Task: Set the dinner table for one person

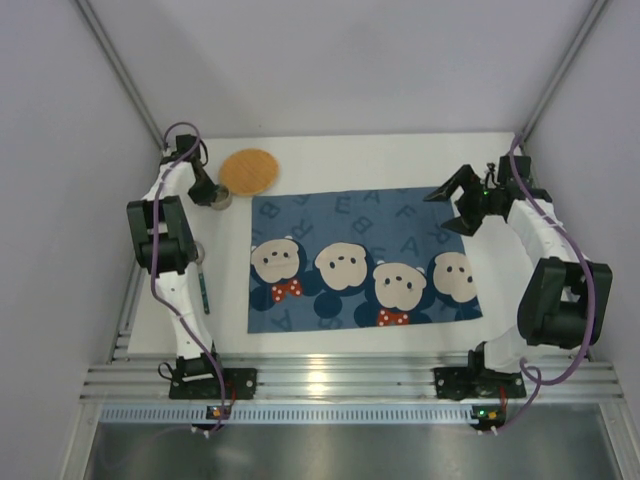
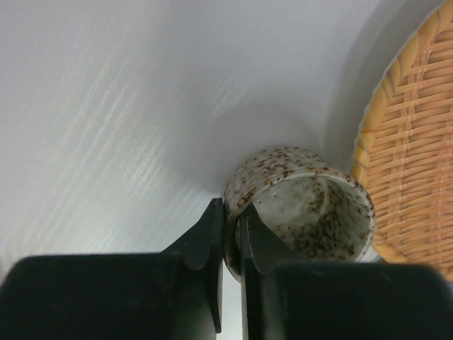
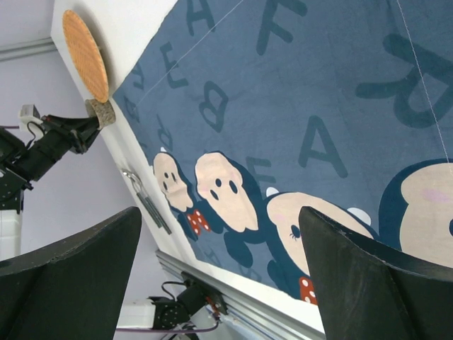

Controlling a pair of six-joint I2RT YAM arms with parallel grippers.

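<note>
Operator, findings as observed:

1. The dinner table [image 1: 330,150] is the white tabletop under everything. The blue bear-printed placemat [image 1: 360,260] lies flat on it, and bare white surface shows beyond the placemat's far edge and off its left edge.

2. Your left gripper [image 1: 205,190] is off the placemat's far left corner. In the left wrist view its jaws are pinched narrow on the wall of a speckled cup [image 2: 304,205]. One of the fingers [image 2: 209,234] is outside the rim and the other is inside. I cannot tell whether the cup's base rests on the table.

3. A woven round mat [image 1: 248,170] lies just beyond the placemat's far left corner. It sits just beside the cup, and I cannot confirm contact between them.

4. A slim dark-handled utensil [image 1: 203,285] lies off the placemat's left edge, parallel to it and partly under your left arm. I cannot make out what kind it is.

5. Your right gripper [image 1: 455,205] hangs above the placemat's far right corner. Its jaws are spread wide and hold nothing, and in the right wrist view the placemat's print shows between them
</note>
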